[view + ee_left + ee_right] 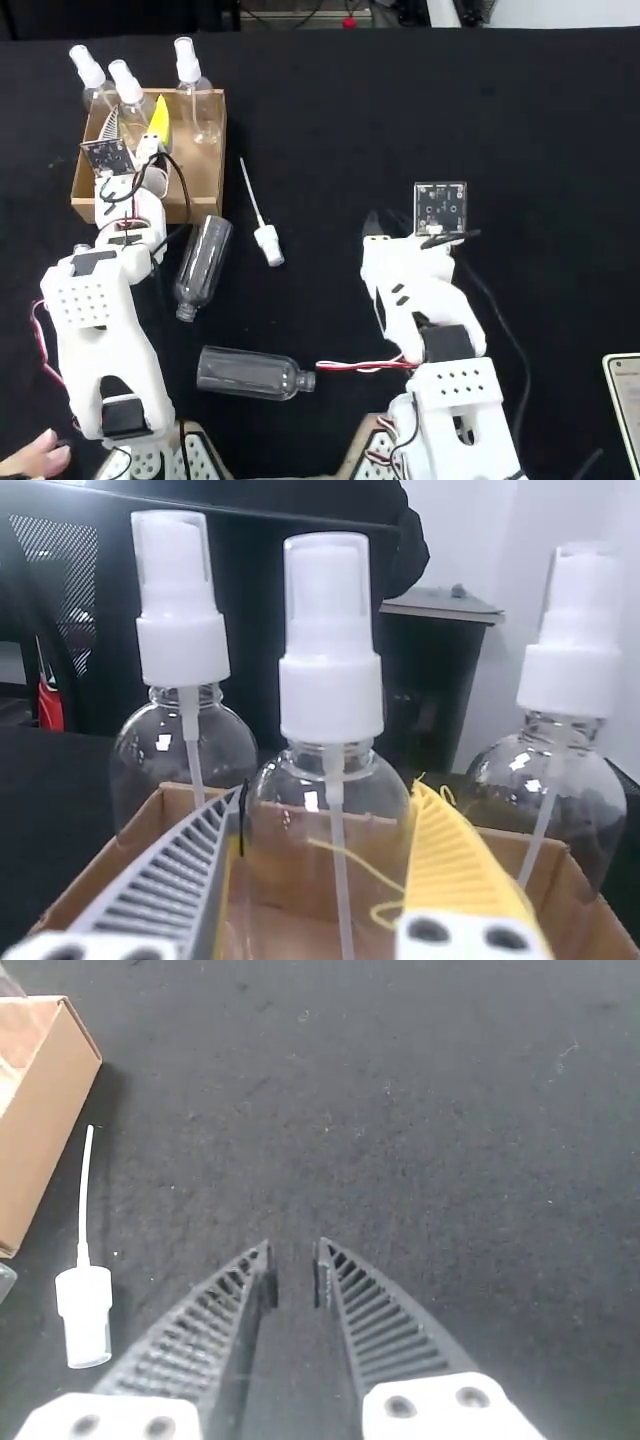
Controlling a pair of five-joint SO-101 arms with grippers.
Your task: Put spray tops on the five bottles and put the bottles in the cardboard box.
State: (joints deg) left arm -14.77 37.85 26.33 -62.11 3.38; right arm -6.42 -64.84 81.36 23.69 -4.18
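Three clear bottles with white spray tops stand in the cardboard box (85,197) at the back left. My left gripper (135,127) is over the box, its grey and yellow fingers shut on the middle bottle (330,670). The other two capped bottles (178,630) (570,650) stand on either side of it. Two uncapped bottles lie on the black table: one (203,262) beside the box, one (248,371) near the front. A loose spray top (268,243) (84,1315) lies between the arms. My right gripper (371,222) (293,1250) rests low over bare table, shut with only a narrow slit and holding nothing.
The box corner (40,1090) lies beyond the loose spray top in the right wrist view. A white device (625,400) sits at the table's front right edge. Red and white cables (355,365) run between the arm bases.
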